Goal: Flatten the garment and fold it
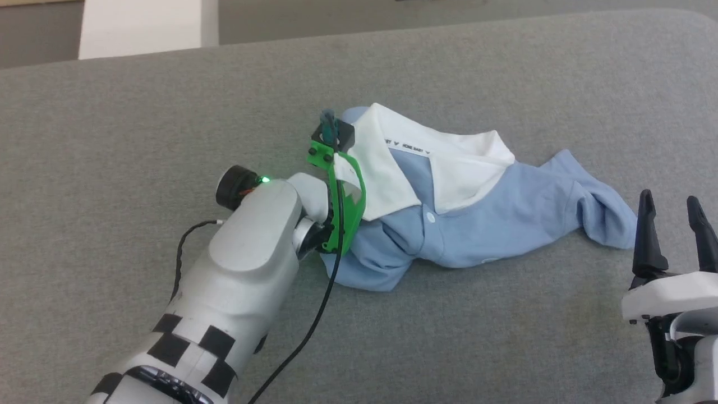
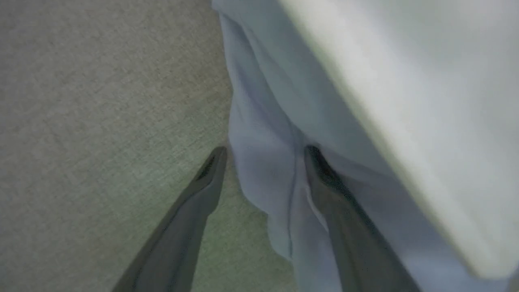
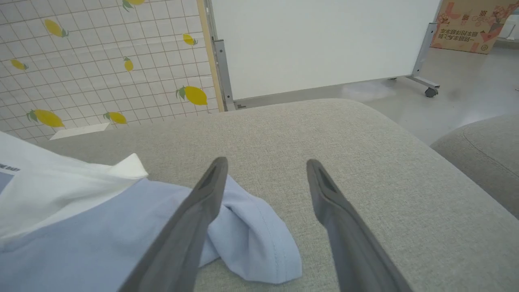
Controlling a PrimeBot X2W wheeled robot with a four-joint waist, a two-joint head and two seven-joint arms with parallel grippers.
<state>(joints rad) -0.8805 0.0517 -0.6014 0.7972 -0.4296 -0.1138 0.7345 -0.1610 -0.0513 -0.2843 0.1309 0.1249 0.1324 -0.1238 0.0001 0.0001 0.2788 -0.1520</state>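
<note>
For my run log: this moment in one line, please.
garment: crumpled on cushion | left gripper: open, astride its edge | right gripper: open, near sleeve

Grey cushion (image 1: 505, 336), lemon wall (image 3: 101, 61) (gridded), whiteboard (image 3: 316, 44)

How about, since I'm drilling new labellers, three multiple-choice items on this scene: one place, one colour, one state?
1. Where does the garment lie?
A. in a basket
B. on the grey cushion
C. on a hanger

2. What colour is its collar?
A. red
B. black
C. white

3. How does the left gripper stand?
A. open, blue cloth between its fingers
B. shut on the collar
C. shut and empty

Answers:
1 B: the head view shows it crumpled on grey upholstery.
2 C: the collar is white against the light blue body.
3 A: the left wrist view shows spread fingers with a blue fold between them.
</note>
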